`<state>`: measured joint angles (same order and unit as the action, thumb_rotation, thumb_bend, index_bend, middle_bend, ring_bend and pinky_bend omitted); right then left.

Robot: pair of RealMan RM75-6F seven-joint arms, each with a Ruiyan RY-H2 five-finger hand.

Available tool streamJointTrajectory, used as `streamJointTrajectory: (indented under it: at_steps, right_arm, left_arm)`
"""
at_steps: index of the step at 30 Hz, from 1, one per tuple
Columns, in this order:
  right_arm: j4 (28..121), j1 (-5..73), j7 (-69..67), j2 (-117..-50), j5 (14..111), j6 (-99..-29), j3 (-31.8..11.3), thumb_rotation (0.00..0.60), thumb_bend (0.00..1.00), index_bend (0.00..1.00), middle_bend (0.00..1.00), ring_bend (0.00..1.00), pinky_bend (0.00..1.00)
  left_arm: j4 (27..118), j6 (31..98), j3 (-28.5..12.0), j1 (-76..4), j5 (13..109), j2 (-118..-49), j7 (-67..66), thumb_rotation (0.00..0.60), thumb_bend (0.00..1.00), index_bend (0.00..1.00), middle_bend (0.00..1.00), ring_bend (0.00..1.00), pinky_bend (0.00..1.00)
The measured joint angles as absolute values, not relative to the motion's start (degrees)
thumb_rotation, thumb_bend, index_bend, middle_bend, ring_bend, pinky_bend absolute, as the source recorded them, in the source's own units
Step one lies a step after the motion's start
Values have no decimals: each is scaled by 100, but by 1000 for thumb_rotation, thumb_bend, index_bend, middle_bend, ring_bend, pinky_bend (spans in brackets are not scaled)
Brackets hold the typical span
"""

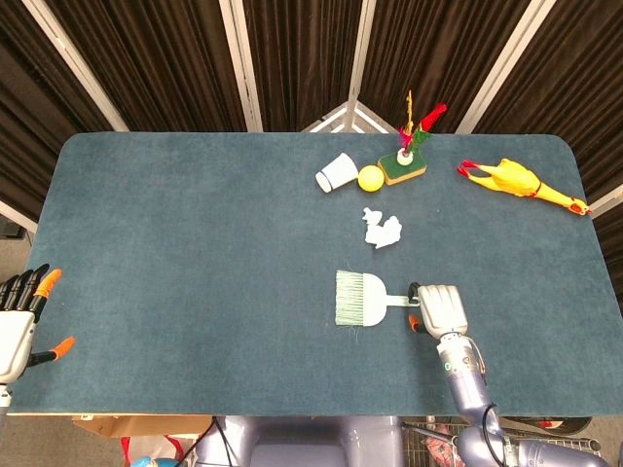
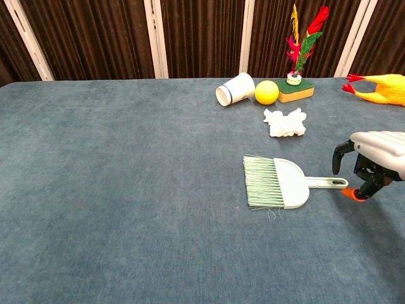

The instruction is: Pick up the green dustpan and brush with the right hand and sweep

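Observation:
The pale green dustpan and brush lies flat on the blue table, bristles to the left, handle pointing right. My right hand hovers right at the tip of the handle, fingers curled downward and apart, holding nothing. Its fingertips stand just above and beside the handle end; contact cannot be told. My left hand rests open off the table's near left corner, seen only in the head view.
A crumpled white paper lies just behind the brush. Further back stand a tipped white cup, a yellow ball and a green block with feathers. A rubber chicken lies at the far right.

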<state>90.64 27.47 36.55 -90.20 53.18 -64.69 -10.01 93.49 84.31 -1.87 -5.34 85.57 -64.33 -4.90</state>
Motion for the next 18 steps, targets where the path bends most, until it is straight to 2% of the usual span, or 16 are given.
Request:
streamJointTrajectory:
  at_steps: [18]
  right_arm:
    - [8422, 2951, 3653, -9509, 5211, -6492, -1012, 600, 330, 450, 943, 983, 846]
  left_arm:
    - [9345, 8422, -197, -539, 8534, -6427, -465, 600, 0, 0, 0, 0, 21]
